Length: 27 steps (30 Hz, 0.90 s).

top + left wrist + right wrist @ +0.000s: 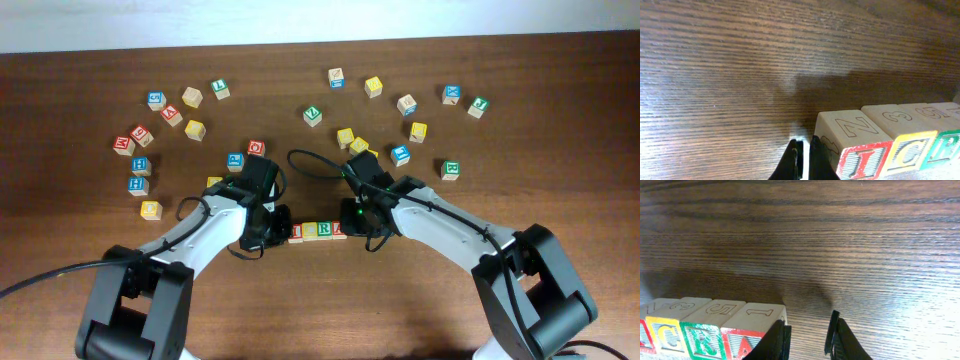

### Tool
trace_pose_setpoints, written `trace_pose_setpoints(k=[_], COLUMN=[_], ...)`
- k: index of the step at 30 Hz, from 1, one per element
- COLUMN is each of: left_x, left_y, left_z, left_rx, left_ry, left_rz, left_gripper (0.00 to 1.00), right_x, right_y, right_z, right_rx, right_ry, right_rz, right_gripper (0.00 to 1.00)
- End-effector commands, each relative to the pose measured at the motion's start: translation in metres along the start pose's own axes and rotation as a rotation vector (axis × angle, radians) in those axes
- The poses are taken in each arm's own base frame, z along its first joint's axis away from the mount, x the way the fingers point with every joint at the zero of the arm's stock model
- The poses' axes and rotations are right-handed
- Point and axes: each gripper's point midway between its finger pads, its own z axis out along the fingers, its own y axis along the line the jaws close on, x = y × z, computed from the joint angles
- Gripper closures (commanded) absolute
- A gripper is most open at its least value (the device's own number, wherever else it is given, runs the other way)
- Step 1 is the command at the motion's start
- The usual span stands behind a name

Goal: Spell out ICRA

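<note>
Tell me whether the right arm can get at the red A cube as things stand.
Probably yes. The A cube is the end cube on that arm's side; the right tool sits just beside it, with nothing between them.

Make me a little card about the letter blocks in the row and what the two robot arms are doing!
Word in row: I, C, R, A, side by side
First: red-faced wooden I cube
Second: yellow-faced wooden C cube
Third: green-faced wooden R cube
Last: red-faced wooden A cube
Left end: left tool shut, empty, beside the I cube
Right end: right tool a little open, empty, beside the A cube
Elsewhere: scattered wooden letter cubes on the brown wooden table
</note>
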Motion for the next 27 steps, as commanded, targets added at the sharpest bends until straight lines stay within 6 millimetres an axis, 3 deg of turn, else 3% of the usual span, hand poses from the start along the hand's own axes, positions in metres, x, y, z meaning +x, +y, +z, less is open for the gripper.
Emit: trace_pose_setpoints(k=[1, 11, 15, 18, 20, 27], left_x=[0.003, -0.005, -0.004, 0.000, 0.014, 0.045], left_y=[-0.003, 0.011, 0.023, 0.017, 0.004, -0.018], left_z=[0.002, 0.001, -0.019, -0.043, -0.050, -0.026], left_rx=[0.008, -0.065, -0.120, -0.099, -0.066, -0.128], left_ry=[0.014, -0.025, 0.003, -0.015, 0.010, -0.009], left_rz=[0.018, 0.019, -0.018, 0.014, 0.021, -0.037], left_gripper=[1.00, 1.00, 1.00, 1.00, 1.00, 1.00], right_x=[0.004, 0.009, 0.003, -0.005, -0.011, -0.016], right_y=[0.004, 0.000, -0.024, -0.044, -0.059, -0.066], right_z=[0.001, 0.001, -0.001, -0.004, -0.007, -0.008], right_rx=[-0.003, 0.014, 0.115, 0.124, 0.130, 0.133], right_ry=[0.002, 0.023, -0.004, 0.005, 0.009, 0.000], right_rz=[-0.010, -0.006, 0.046, 0.113, 0.163, 0.184], right_gripper=[0.80, 0.78, 0.74, 0.75, 0.76, 0.76])
